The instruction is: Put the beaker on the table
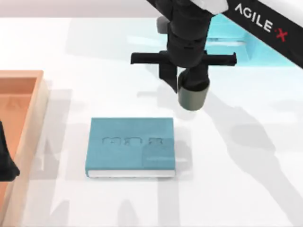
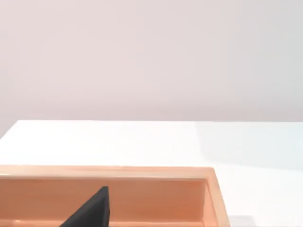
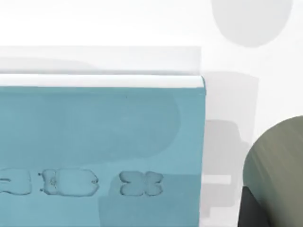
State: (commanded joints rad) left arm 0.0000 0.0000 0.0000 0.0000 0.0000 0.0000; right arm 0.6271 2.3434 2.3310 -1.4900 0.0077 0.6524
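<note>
My right gripper (image 1: 189, 80) hung over the table (image 1: 246, 179), fingers clamped on the beaker (image 1: 193, 97), which sat above the white surface just past the far right corner of the teal book (image 1: 130, 146). My left gripper (image 1: 5, 163) was parked over the orange wooden tray (image 1: 23, 80); I couldn't tell its finger state.
</note>
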